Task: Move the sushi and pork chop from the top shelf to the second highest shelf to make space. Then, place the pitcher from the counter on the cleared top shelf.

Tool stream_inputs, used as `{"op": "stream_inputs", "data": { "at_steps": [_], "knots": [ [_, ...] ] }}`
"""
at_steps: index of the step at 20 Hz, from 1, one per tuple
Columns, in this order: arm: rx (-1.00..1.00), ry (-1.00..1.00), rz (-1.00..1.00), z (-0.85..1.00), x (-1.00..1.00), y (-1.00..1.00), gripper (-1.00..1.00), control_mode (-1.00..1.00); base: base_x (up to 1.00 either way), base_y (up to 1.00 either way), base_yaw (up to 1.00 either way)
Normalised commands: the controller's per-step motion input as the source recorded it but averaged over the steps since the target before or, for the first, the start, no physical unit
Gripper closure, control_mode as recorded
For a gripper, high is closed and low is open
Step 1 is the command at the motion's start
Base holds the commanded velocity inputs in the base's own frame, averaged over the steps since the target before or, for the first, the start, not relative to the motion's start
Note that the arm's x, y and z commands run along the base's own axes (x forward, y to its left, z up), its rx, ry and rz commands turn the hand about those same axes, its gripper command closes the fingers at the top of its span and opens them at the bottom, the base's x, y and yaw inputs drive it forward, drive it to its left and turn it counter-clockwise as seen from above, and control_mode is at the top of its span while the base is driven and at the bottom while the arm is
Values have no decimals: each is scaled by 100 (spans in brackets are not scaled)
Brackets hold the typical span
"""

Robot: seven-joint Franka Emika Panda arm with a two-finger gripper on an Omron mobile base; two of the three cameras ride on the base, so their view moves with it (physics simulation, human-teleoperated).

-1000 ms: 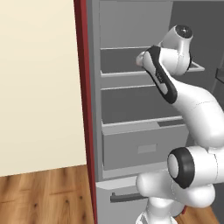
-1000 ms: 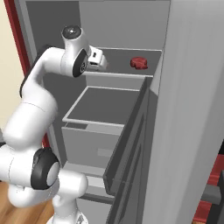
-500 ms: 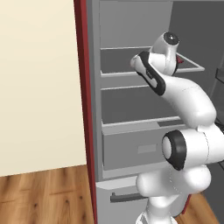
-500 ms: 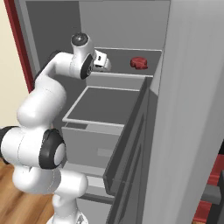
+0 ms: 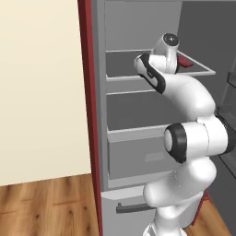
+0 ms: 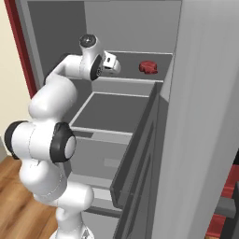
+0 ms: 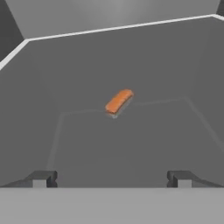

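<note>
The claw [image 7: 112, 178] stands wide open and holds nothing: in the hand view its two dark fingertips [image 7: 43, 178] rise far apart at the bottom edge, with bare grey shelf between them. Ahead of the claw and roughly centred between its tips lies the sushi [image 7: 119, 101], a small orange piece on a pale base, set at a slant on the top shelf [image 7: 78, 131] and well apart from the fingers. In the right base view the hand reaches in over that top shelf [image 6: 135, 80], and the dark red pork chop [image 6: 148, 66] lies on the same shelf off to the claw's right, apart from it. The second highest shelf [image 6: 112, 112] lies below the claw. In the left base view the arm's wrist hides the claw, and a bit of the red pork chop [image 5: 184, 62] shows just beyond it.
</note>
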Motion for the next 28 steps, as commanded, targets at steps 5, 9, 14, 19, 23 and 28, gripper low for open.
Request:
{"op": "stream_inputs", "data": {
  "at_steps": [5,9,14,19,23,28],
  "knots": [
    [0,0,-1,0,46,-5,-100,-100,0,0,0],
    [0,0,0,0,43,-9,-100,-100,0,0,0],
    [0,0,0,-2,32,-11,-100,-100,0,0,0],
    [0,4,-1,-21,26,-6,-100,-100,0,0,0],
    [0,10,-1,-30,31,0,-100,-100,0,0,0],
    [0,6,-1,-21,35,0,-100,-100,0,0,0]
  ]
}}
